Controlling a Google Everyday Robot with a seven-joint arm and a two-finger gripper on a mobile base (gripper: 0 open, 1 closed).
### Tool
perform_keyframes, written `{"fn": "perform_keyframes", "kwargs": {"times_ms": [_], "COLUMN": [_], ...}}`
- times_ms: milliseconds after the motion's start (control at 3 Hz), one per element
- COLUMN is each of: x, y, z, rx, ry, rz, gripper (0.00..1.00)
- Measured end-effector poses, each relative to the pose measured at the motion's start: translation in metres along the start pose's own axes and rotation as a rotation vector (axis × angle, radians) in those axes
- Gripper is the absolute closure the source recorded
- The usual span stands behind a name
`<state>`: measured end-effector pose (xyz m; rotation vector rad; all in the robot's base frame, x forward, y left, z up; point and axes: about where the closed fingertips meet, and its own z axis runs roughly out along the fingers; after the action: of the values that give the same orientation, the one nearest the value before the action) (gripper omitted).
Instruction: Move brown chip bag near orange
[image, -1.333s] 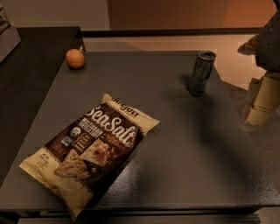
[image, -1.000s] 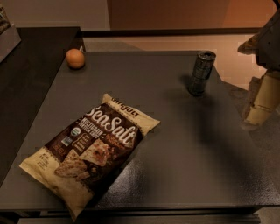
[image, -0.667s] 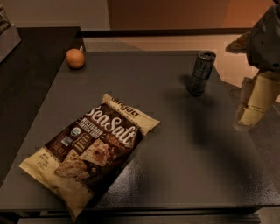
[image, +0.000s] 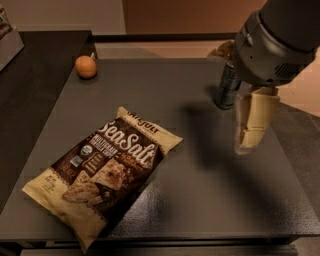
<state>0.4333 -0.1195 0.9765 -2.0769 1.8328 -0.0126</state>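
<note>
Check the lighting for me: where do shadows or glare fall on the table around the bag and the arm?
Camera view: dim, warm light; the tool hangs over the right side of the table, and the arm casts a broad dark shadow between it and the brown chip bag; a faint sheen lies along the table front; the orange is lit without glare.

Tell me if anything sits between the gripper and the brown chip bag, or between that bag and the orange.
Nothing visible does. Only bare tabletop lies between the gripper, hanging at the right, and the brown chip bag, and between the bag and the orange. The can stands beyond the gripper, off both paths.
</note>
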Motion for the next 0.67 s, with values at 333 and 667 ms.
{"fn": "perform_keyframes", "kwargs": {"times_ms": [333, 667], "x": [-0.026, -0.046], "y": [-0.004, -0.012], "z": [0.024, 0.054], "rx": [-0.020, -0.054], "ry": [0.031, 0.080], "rz": [-0.140, -0.258], "gripper": [0.00, 0.00]}}
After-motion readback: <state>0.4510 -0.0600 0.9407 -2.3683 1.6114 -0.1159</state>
